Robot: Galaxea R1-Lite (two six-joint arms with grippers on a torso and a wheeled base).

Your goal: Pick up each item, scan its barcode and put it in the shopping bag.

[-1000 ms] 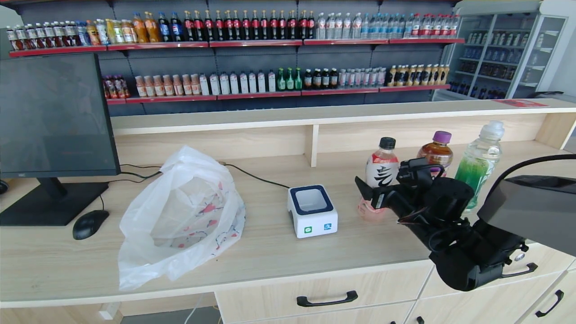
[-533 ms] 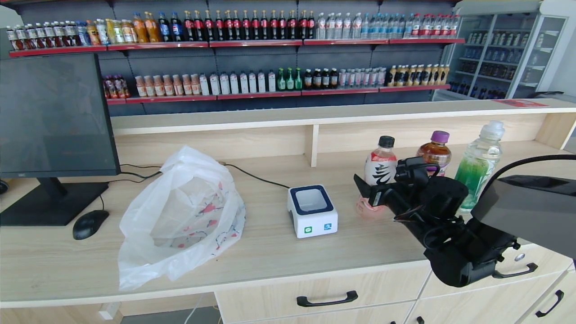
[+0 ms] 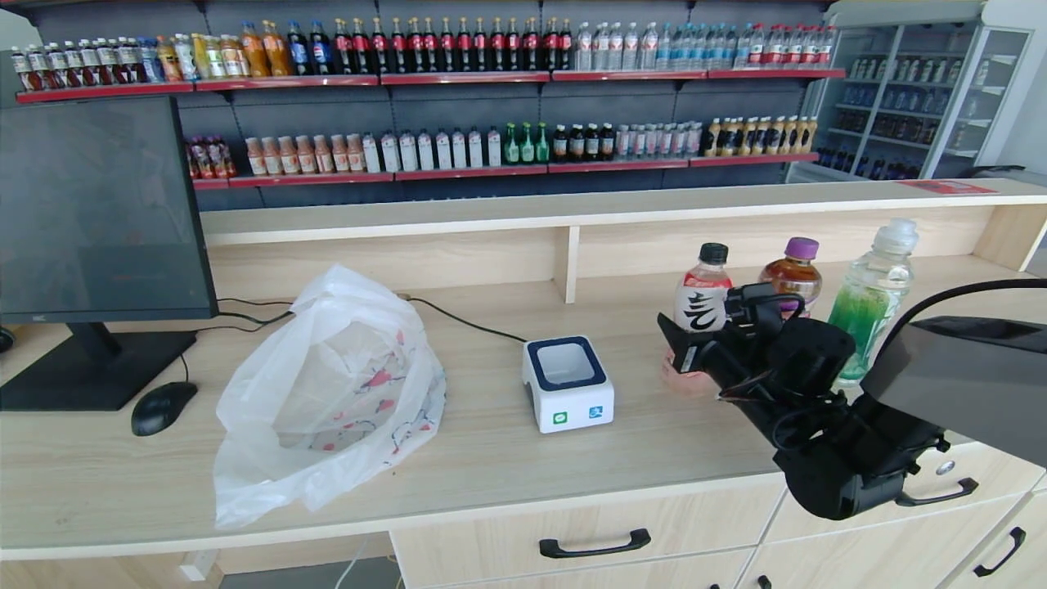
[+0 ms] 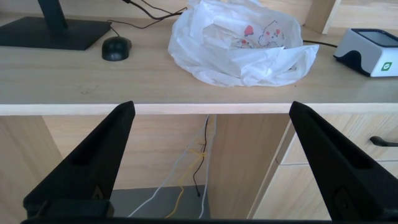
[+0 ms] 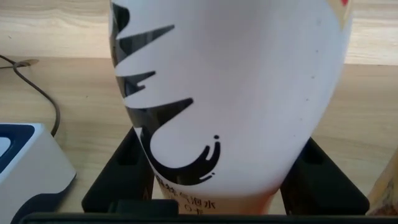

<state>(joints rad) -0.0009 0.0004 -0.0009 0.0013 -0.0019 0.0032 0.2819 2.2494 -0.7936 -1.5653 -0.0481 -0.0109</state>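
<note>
**Pink drink bottle (image 3: 702,309) in the right claw (image 3: 687,352): a slip or a knock is possible**

It is a clear plastic bottle with a white label, black brush marks and a black cap. The right claw is clenched on its lower half, one finger on each side of the body. The bottle leans a little, with its cap tipped away from the claw's open end. Its base is low over the pale wooden counter (image 3: 491,458); I cannot say for sure if it still touches the wood.

On the claw's left side stands the white box scanner with a dark blue rim (image 3: 567,383), near but apart. Farther on that same side lies the thin white plastic shopping bag with red print (image 3: 335,393). Just behind the claw is a brown tea bottle with a purple cap (image 3: 792,276). A tall clear bottle with a green label (image 3: 867,307) stands to the claw's right.

The left claw (image 4: 211,109) hangs released, its fingers wide apart, below the counter edge.

Three things could go wrong, in my judgement:
- **Slip:** the hold is low and the bottle already leans, so a quick swing could let it turn between the fingers.
- **Knock:** the wrist is close to the two neighbours and could push them over.
- **Bag:** its mouth is slack and half collapsed, so the bottle may land on the plastic and not inside.
</note>
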